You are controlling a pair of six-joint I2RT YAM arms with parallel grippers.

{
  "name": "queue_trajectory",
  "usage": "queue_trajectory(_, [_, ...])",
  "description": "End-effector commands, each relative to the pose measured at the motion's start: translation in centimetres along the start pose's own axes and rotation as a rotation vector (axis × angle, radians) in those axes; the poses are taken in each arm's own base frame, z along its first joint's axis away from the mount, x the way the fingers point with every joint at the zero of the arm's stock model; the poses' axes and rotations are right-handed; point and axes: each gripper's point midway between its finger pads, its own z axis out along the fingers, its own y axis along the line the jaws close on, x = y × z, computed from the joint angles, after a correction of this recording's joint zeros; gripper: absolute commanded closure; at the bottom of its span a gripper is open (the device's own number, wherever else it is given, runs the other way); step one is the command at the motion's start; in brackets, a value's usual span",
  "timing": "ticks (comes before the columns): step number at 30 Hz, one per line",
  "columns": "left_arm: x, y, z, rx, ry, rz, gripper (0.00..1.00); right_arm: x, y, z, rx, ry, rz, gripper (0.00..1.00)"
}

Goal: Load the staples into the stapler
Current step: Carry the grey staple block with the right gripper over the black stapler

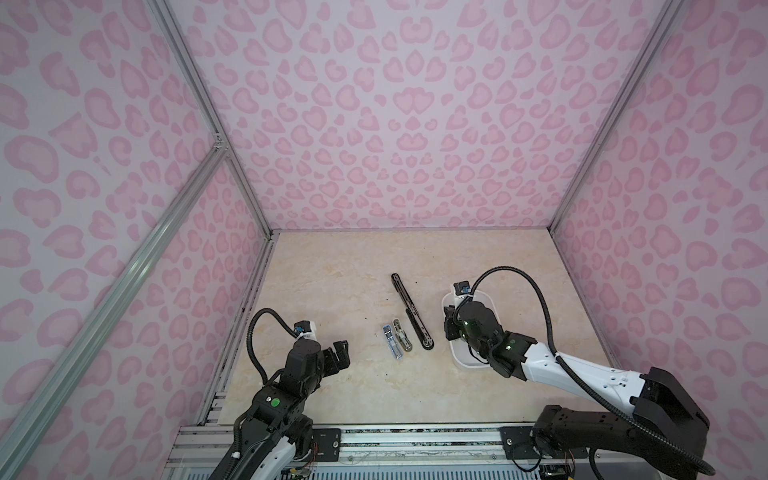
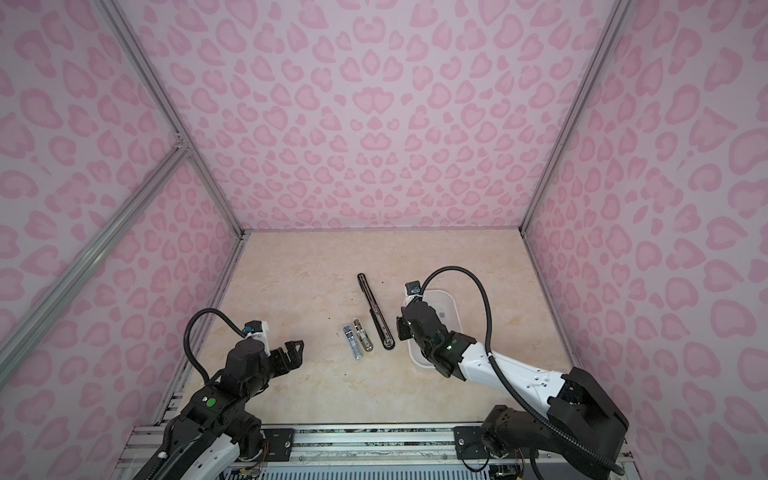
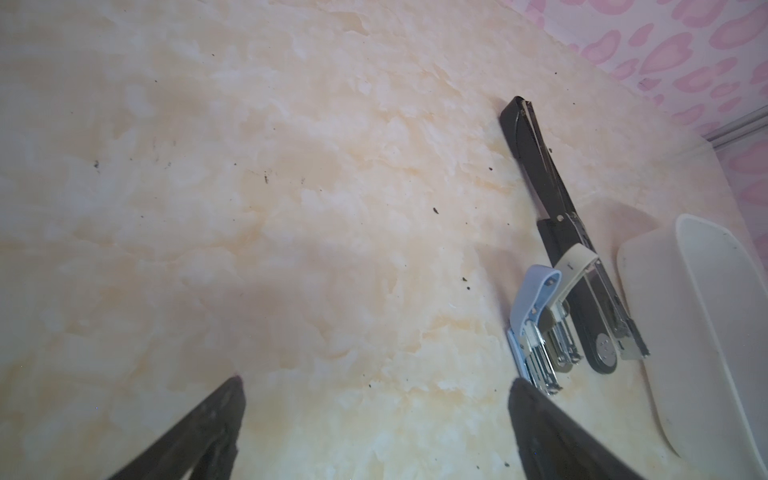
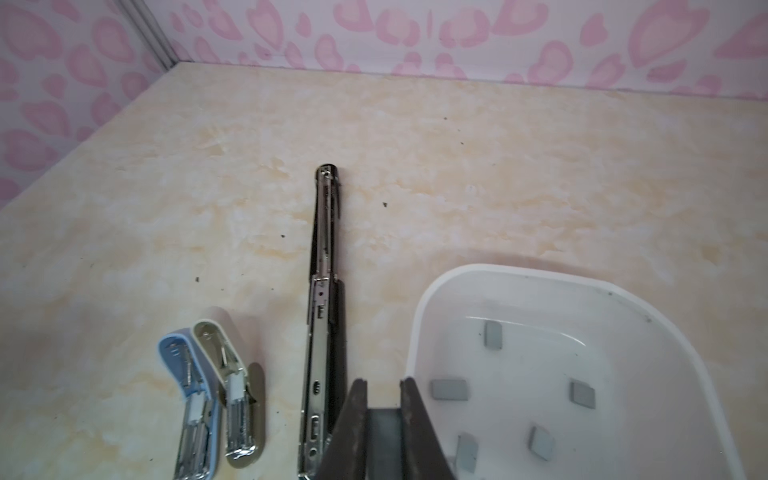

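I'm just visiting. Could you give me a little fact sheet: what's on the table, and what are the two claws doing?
table: beige marbled top
staplers: blue stapler, beige stapler, black stapler, in a row, all opened
tray: white, right of the staplers, loose staples inside
left gripper: open, empty, above the table
right gripper: shut on a staple block, beside the tray's rim

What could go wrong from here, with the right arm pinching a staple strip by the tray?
1. The staple strip is thin and pinched only between the fingers of the right end effector; it may slip or snap in transit.
2. The black stapler has a narrow open channel, so a tilted strip could jam or shove it.
3. The left end effector is open and holds nothing, so nothing steadies that stapler.
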Motion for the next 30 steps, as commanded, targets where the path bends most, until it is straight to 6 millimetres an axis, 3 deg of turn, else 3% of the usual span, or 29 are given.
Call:
queue_trajectory(1, [-0.3,-0.6,-0.5,0.043,-0.028,-0.029,0.03,-0.8,1.9,-0.5,-0.049,-0.106,-0.012,0.86])
queue_trajectory(16, [-0.6,-0.2,-0.7,0.044,-0.067,-0.048,0.03,3.1,5.2,1.9,-0.15,-0.064,-0.014,0.87])
queue_trajectory(30, [-0.7,-0.4,-0.7,0.051,-0.07,-0.042,0.03,5.4,5.2,4.5,-0.096,0.01,-0.041,0.87])
